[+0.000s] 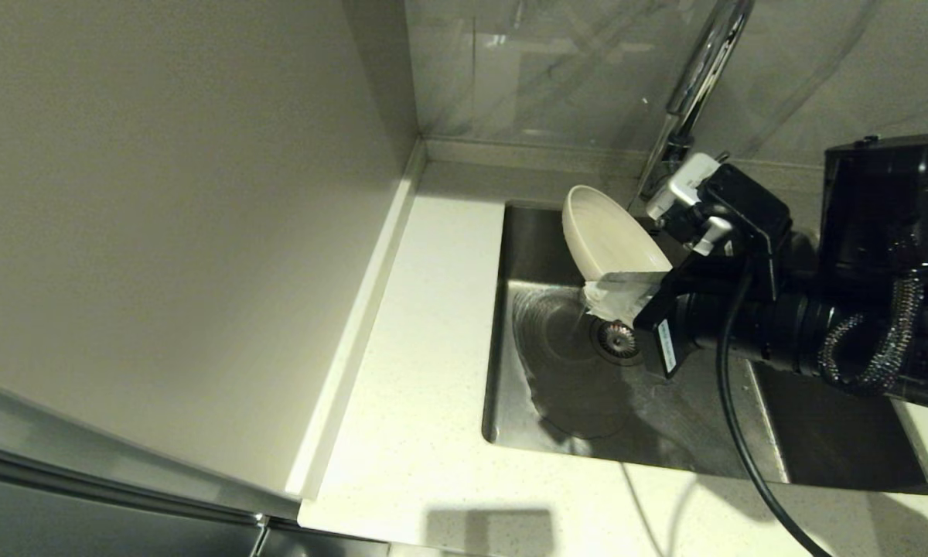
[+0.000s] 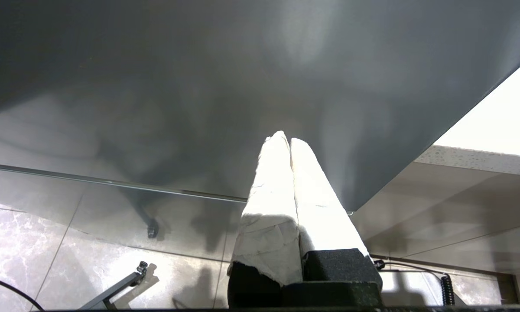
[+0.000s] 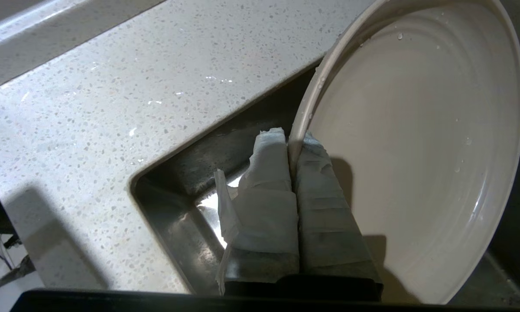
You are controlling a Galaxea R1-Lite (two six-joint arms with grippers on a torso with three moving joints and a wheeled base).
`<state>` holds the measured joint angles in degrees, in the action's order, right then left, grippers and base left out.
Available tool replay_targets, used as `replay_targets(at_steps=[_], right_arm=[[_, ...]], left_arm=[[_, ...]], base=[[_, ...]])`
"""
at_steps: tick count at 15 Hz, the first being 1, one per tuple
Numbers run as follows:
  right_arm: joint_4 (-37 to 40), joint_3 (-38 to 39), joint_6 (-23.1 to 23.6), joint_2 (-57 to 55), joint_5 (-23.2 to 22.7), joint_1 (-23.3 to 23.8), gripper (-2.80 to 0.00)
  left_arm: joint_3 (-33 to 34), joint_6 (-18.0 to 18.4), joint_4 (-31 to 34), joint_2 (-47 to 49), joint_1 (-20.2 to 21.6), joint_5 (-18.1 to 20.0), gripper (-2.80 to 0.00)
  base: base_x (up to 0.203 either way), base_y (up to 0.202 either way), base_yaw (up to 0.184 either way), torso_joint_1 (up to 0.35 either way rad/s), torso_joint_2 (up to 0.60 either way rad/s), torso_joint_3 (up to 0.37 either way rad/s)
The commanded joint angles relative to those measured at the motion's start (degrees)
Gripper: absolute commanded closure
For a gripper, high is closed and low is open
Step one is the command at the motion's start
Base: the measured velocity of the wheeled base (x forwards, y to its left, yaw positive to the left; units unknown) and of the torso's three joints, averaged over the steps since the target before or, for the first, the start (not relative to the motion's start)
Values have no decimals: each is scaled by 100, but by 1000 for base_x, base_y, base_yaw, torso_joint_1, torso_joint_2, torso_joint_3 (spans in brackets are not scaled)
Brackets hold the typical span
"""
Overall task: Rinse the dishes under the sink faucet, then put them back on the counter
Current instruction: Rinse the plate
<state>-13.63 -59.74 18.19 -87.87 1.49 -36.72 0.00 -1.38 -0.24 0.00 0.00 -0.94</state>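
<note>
1. Over the sink (image 1: 820,441), my R gripper (image 1: 619,298) is clamped on the plate (image 1: 607,232); R arm reaches in from the right side of the head view.
2. R wrist view: both tape-wrapped fingers (image 3: 266,190) pinch the plate (image 3: 416,143) rim, one pad on the outside face, one on the inside. Jaws nearly closed, only the rim thickness between them.
3. Plate attitude: tilted on edge, held clear of the basin floor, hollow face toward the faucet (image 1: 700,77). Water droplets visible on inner face.
4. Plate position: above the back part of the sink, near the faucet base, above and behind the drain strainer (image 1: 617,339).
5. Basin floor reads wet around the strainer.
6. Counter (image 1: 425,371) lies left of and in front of the sink; I see it also in the R wrist view (image 3: 134,99).
7. L gripper (image 2: 289,143): fingers pressed together, holding nothing. L arm parked above counter level, above a tiled floor (image 2: 34,247).
</note>
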Motion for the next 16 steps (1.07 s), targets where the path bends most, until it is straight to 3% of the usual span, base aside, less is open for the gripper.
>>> replay_targets(at_steps=[1, 6, 16], right_arm=[[-17, -146, -13, -324, 1, 54, 0], [-8, -609, -670, -672, 9, 429, 0], [-9, -1085, -843, -1087, 9, 951, 0]], left_arm=[[0, -3, -2, -9, 0, -3, 0], [0, -3, -2, -9, 0, -3, 0], [0, -3, -2, -9, 0, -3, 0]], base=[[0, 0, 0, 0, 0, 0], [0, 0, 0, 0, 0, 0], [0, 0, 0, 0, 0, 0]])
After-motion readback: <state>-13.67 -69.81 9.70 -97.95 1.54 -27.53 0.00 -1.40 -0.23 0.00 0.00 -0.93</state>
